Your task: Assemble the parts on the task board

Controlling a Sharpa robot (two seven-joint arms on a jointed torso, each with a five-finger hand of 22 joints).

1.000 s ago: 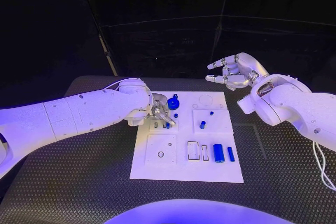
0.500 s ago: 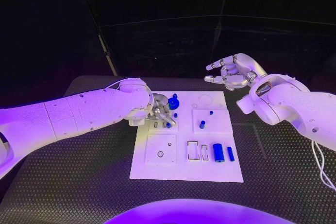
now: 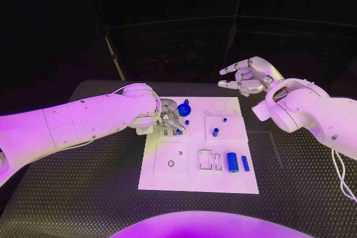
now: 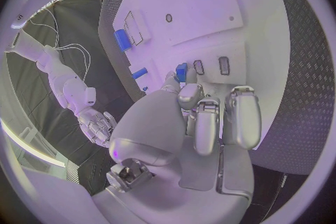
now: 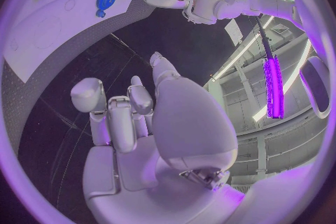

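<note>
Task board (image 3: 199, 181) lies mid desk (image 3: 89, 196), white plate w/ shallow recesses. Near its 4 o'clock corner a blue cylinder (image 3: 231, 162) and a thinner blue bar (image 3: 245, 163) lie side by side, just right of two empty rectangular slots. Toward 12 o'clock a blue round knob (image 3: 183, 110) stands on the board; two small blue pegs (image 3: 215, 132) sit near centre-right. Left hand (image 3: 168, 122) is down on the board's 10 o'clock area, fingers (image 4: 207, 123) curled downward over small slots; a blue part (image 4: 181, 72) shows right at the fingertips, but whether it's pinched or only touched can't be told, contact hidden by the hand. Right hand (image 3: 247, 76) hovers off the board at 1 o'clock, fingers apart and partly curled, holding nothing.
</note>
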